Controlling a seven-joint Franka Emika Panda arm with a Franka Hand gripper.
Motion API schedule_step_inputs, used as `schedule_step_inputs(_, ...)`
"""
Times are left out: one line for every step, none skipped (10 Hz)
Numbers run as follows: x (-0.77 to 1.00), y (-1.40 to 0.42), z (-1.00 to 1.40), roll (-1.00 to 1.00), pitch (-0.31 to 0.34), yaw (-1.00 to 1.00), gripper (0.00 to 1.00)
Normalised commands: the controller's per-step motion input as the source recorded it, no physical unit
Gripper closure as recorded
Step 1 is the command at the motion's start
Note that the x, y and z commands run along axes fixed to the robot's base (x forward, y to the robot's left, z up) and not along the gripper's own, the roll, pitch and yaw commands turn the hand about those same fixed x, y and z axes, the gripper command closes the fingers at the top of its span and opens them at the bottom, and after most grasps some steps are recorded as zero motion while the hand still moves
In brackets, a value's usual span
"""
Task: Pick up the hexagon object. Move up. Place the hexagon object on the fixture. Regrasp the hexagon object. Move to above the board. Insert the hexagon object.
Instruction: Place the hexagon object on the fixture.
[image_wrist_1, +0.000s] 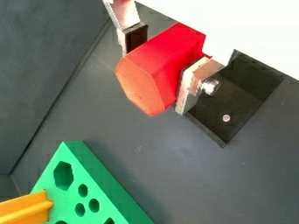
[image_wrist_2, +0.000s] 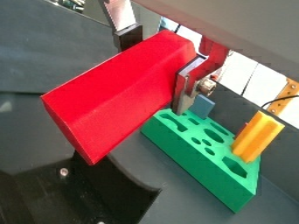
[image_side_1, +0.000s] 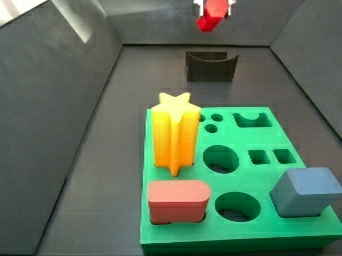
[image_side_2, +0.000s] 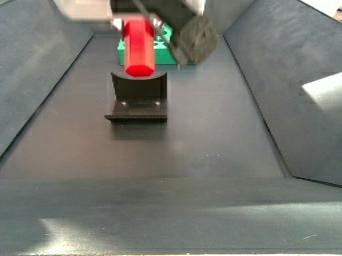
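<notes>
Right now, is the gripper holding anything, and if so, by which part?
Yes. The gripper holds the hexagon object, its fingers clamped on opposite flat sides near one end, above the fixture.

**A robot test bench in a lab**

This is a lab rig, not a home or shop. A plain dark grey floor (image_side_1: 120, 150) sits inside sloping grey walls (image_side_2: 287, 60) that form a bare trough. On it lies a green board (image_side_1: 254, 180) cut with shaped holes and loaded with bright plastic pieces: a yellow star (image_side_1: 175, 130), a pink block (image_side_1: 177, 201), a blue block (image_side_1: 307, 192). At 12 o'clock from the board stands the fixture (image_side_1: 210, 66). Above it hangs the gripper (image_side_1: 213, 8), its silver fingers (image_wrist_1: 194, 83) clamped on the red hexagon (image_wrist_1: 158, 70).
</notes>
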Motion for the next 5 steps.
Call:
schedule_step_inputs(0.15,0.13,-1.00,-0.78,0.235,-0.13,1.00)
schedule_step_inputs(0.15,0.14,-1.00,-0.55,0.179,-0.17,1.00)
schedule_step_inputs(0.16,0.14,-1.00,-0.37,0.134,-0.20,1.00)
schedule_step_inputs(0.17,0.13,-1.00,-0.21,0.079,-0.21,1.00)
schedule_step_inputs(0.17,0.13,-0.94,-0.16,0.039,-0.20,1.00)
